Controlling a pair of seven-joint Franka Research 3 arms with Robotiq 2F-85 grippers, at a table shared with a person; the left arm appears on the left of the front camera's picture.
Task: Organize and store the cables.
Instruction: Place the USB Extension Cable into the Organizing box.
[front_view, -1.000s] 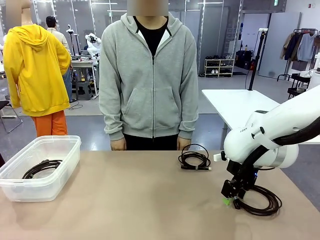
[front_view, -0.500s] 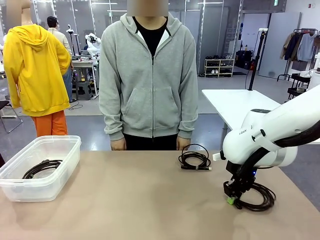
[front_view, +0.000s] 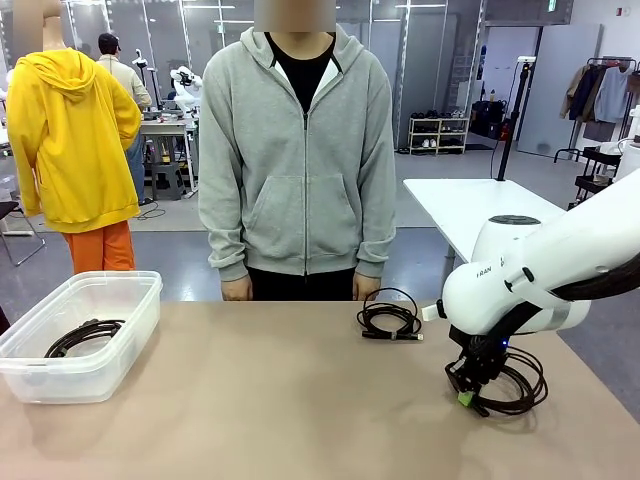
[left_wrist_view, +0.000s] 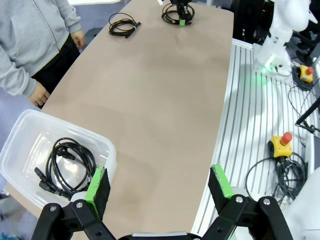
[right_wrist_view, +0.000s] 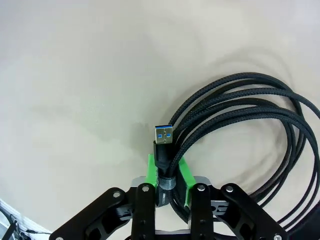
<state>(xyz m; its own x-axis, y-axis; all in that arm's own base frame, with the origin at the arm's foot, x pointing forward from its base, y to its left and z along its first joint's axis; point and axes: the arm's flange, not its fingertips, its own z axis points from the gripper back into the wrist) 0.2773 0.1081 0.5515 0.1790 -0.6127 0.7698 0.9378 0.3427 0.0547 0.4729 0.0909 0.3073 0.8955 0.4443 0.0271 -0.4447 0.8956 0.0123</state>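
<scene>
Front: R hand (front_view: 466, 393) low at tabletop's (front_view: 250, 400) right side, pinching a coiled cable (front_view: 515, 385). 2nd coil (front_view: 390, 319) at far edge, near person (front_view: 300, 150). 3rd coil (front_view: 85, 334) in clear bin (front_view: 60, 378), far left.
L wrist: L hand (left_wrist_view: 158, 172) spread wide, over tabletop just beside the bin.
R wrist: green pads (right_wrist_view: 151, 172) pressed on cable just behind its blue USB plug (right_wrist_view: 163, 135).

Bin (front_view: 110, 350) left, cables (front_view: 390, 325) right, on table (front_view: 260, 400)
</scene>
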